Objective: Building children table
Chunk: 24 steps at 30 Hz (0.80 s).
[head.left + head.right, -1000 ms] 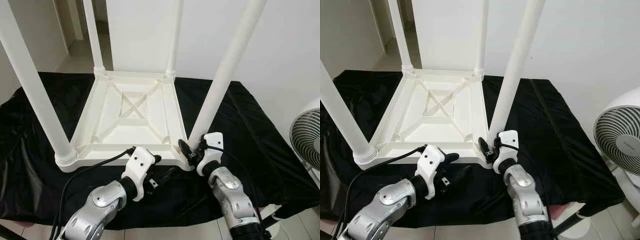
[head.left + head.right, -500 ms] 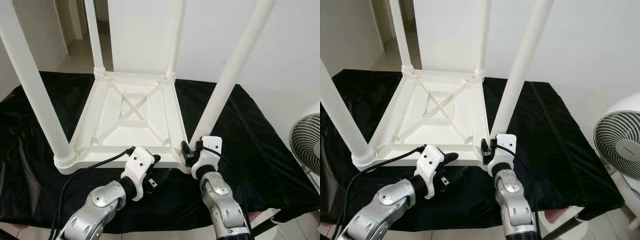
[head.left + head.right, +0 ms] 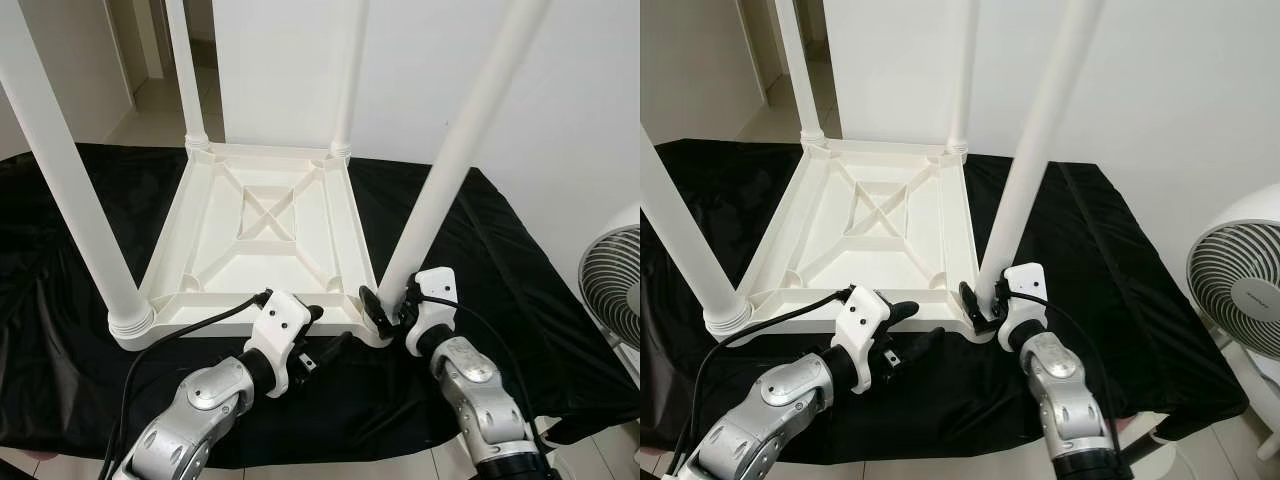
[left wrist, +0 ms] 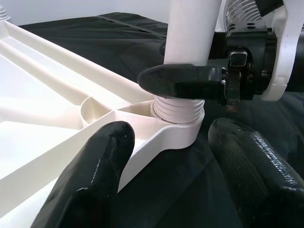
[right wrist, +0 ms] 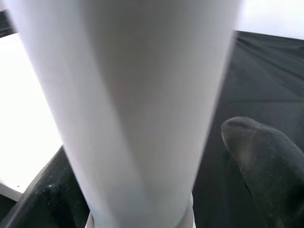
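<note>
A white children's table (image 3: 200,300) lies upside down on a black cloth (image 3: 480,230), with its legs pointing up. My right gripper (image 3: 390,300) is open around the near right leg (image 3: 450,170), just above its ribbed base (image 4: 178,107) at the table's corner. In the right wrist view the leg (image 5: 133,95) stands between the fingers (image 5: 261,156). My left gripper (image 3: 328,332) is open at the table's front rim, close to that same corner, holding nothing. Its two fingertips (image 4: 109,142) straddle the corner in the left wrist view.
The near left leg (image 3: 70,190) and two far legs (image 3: 185,70) stand upright. A white fan (image 3: 1240,270) sits on the floor to the right. White walls rise behind, with a doorway at the back left. The cloth's front edge lies under my arms.
My right forearm swung left around the leg's base, then back to the right, with the gripper staying at the leg. The left gripper has hardly moved.
</note>
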Tool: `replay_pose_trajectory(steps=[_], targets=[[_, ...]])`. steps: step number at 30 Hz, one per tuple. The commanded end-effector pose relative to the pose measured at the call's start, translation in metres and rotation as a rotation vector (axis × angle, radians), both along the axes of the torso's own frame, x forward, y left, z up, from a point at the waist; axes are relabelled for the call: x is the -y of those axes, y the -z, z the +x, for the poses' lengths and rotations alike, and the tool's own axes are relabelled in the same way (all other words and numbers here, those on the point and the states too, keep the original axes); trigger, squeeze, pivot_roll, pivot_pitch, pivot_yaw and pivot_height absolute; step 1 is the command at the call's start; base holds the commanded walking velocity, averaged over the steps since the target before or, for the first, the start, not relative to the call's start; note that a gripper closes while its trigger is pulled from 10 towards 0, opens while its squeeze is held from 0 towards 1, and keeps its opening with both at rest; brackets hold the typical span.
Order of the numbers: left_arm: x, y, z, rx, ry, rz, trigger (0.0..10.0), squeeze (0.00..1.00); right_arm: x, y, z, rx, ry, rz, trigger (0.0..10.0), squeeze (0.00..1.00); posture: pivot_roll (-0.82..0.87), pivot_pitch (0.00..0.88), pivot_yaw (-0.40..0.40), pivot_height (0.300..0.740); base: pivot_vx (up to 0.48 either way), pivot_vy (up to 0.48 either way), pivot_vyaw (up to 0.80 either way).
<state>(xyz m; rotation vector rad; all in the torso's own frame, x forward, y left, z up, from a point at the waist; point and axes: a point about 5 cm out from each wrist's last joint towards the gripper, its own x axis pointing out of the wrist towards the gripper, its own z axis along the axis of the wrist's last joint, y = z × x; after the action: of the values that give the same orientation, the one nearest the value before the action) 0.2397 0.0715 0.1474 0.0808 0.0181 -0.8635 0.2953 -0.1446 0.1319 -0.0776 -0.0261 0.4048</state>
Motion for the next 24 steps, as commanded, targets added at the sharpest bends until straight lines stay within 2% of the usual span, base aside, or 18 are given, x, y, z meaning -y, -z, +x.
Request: replay_pose_trajectory(steps=[1, 4, 7, 12, 13, 14, 15, 24], targets=[[0.001, 0.000, -0.001, 0.001, 0.060, 0.004, 10.0, 0.00, 0.006, 0.001, 0.002, -0.004, -0.039, -0.012, 10.0, 0.00, 0.02, 0.000, -0.048, 0.740, 0.000, 0.000, 0.00], [0.001, -0.001, 0.000, 0.004, 0.059, 0.001, 10.0, 0.00, 0.018, 0.000, 0.009, 0.003, -0.216, -0.084, 10.0, 0.00, 0.01, 0.000, -0.035, 0.740, 0.000, 0.000, 0.00], [0.001, -0.002, 0.001, 0.005, 0.060, 0.001, 10.0, 0.00, 0.019, -0.001, 0.011, 0.006, -0.249, -0.104, 10.0, 0.00, 0.02, 0.000, -0.033, 0.740, 0.000, 0.000, 0.00], [0.004, -0.004, 0.000, 0.007, 0.068, -0.007, 10.0, 0.00, 0.011, 0.004, 0.015, 0.005, -0.363, -0.146, 10.0, 0.00, 0.02, 0.013, -0.028, 0.740, 0.000, 0.000, 0.00], [0.004, -0.004, -0.001, 0.007, 0.070, -0.008, 10.0, 0.00, 0.009, 0.005, 0.015, -0.006, -0.397, -0.140, 4.7, 0.00, 0.02, 0.019, -0.029, 0.740, 0.000, 0.000, 0.00], [0.004, -0.004, -0.002, 0.007, 0.071, -0.008, 10.0, 0.00, 0.007, 0.006, 0.015, -0.013, -0.418, -0.137, 4.7, 0.00, 0.02, 0.019, -0.029, 0.740, 0.000, 0.000, 0.00], [0.005, -0.004, -0.002, 0.006, 0.072, -0.008, 10.0, 0.00, 0.006, 0.006, 0.014, -0.018, -0.443, -0.123, 0.0, 0.00, 0.02, 0.026, -0.032, 0.740, 0.000, 0.000, 0.00], [0.006, -0.004, -0.003, 0.002, 0.065, -0.016, 10.0, 0.00, 0.010, 0.008, 0.017, -0.008, -0.476, -0.091, 0.0, 0.00, 0.03, 0.037, -0.040, 0.740, 0.000, 0.000, 0.00]])
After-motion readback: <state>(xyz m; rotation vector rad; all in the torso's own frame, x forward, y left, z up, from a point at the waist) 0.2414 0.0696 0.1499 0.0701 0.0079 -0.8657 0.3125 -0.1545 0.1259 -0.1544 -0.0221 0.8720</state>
